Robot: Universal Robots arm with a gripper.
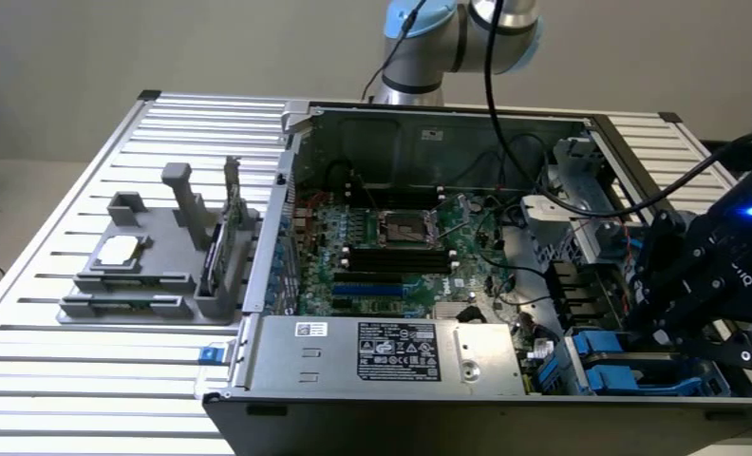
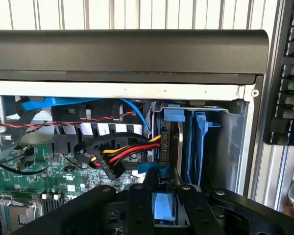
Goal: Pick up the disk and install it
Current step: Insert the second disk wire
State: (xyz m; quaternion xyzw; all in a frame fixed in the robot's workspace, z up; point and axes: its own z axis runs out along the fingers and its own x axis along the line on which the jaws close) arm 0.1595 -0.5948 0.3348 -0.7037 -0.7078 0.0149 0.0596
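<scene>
The hand (image 2: 159,208) hangs low over the drive-bay corner of the open computer case (image 1: 269,237), its two dark fingers (image 2: 138,205) standing a little apart on either side of a blue tab of the disk's carrier. Whether the fingers press that tab or merely flank it cannot be told. In the exterior view the hand (image 1: 680,328) is a dark mass at the case's near corner on that view's right, with a blue light glowing on the wrist above it.

The disk (image 2: 179,142) sits on edge in the bay just ahead of the fingers, its blue frame edging a thin grey metal side. Just beside it, a bundle of yellow, red and black wires (image 2: 122,156) ends in a black plug near the bay. A blue cable (image 2: 54,104) and a twisted red-and-black wire run farther off, above the green motherboard (image 1: 389,247).

Beyond the hand, the grey power supply box (image 1: 389,351) with a white sticker lies along the case's near wall. Well apart, on the slatted counter (image 1: 47,380), stands a grey fixture (image 1: 148,266).
</scene>
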